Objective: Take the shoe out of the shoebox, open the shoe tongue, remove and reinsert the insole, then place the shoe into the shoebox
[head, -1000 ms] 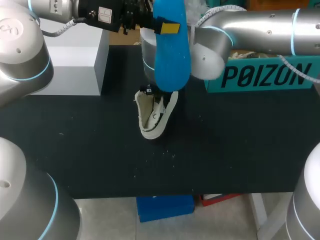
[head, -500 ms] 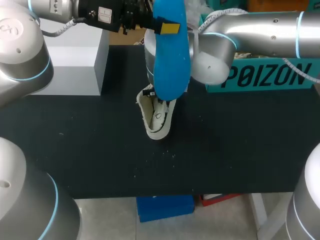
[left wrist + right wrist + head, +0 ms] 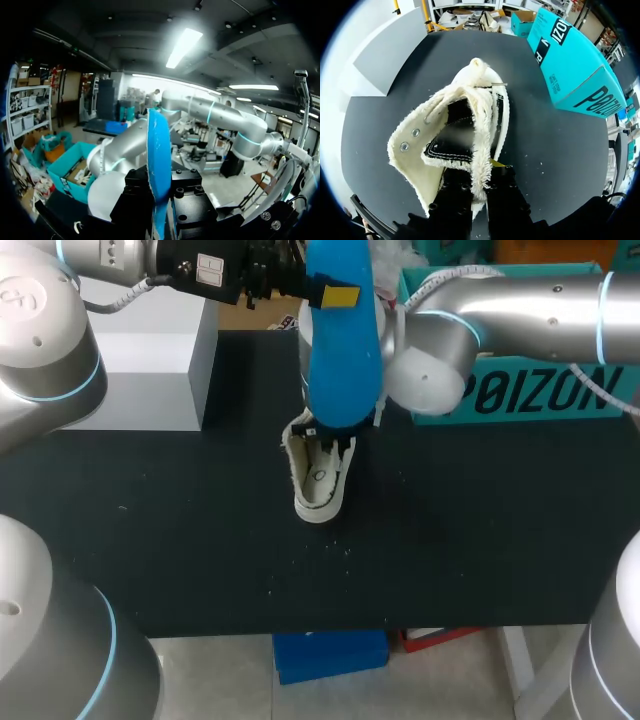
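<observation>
The left jaws were pinched on the blue insole (image 3: 340,340), which stood upright between them, held high above the bench (image 3: 180,530) and hanging over the shoe (image 3: 318,475). In the left wrist view the insole (image 3: 159,170) showed edge-on, clamped between the two black finger blocks.

The right arm (image 3: 520,310) came in from the right, and the right jaws were closed on the shoe's fleecy tongue. In the right wrist view the cream shoe (image 3: 465,130) lay just ahead of those jaws, its mouth wide open and its toe pointing away from them.

The bench was black. The teal shoebox (image 3: 540,390) lay to the right of the shoe, apart from it. A white box (image 3: 150,360) stood on the far left.
</observation>
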Motion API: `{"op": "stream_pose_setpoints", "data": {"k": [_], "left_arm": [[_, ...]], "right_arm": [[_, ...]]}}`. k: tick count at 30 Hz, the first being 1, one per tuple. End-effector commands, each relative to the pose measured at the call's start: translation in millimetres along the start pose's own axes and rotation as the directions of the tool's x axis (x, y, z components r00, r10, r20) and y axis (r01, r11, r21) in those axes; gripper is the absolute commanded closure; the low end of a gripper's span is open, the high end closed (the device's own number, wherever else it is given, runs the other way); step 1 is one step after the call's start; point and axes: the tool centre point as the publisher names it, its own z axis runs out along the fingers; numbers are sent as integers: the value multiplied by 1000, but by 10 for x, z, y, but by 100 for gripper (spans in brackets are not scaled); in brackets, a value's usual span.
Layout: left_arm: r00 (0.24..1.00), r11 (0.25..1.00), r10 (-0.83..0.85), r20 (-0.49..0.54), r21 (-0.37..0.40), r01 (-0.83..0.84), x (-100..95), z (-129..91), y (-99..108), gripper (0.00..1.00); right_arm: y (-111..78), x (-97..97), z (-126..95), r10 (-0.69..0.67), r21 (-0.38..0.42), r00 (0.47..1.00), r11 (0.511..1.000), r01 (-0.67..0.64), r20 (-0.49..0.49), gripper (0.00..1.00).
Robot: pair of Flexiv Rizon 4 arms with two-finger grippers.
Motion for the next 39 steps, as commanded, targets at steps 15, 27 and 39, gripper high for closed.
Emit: {"op": "stream_pose_setpoints", "data": {"k": [15,27,39], "left_arm": [[1000,1000,2,2,2,-2,-3,13,7,100],[1000,1000,2,2,2,-2,-3,13,7,100],[1000,1000,2,2,2,-2,-3,13,7,100]], "right_arm": [[68,-313,-435,235,124,829,972,-199,-508,0],[177,-379,-876,101,7,680,990,-139,-726,0],[146,-495,-911,173,66,574,977,-202,-801,0]]}}
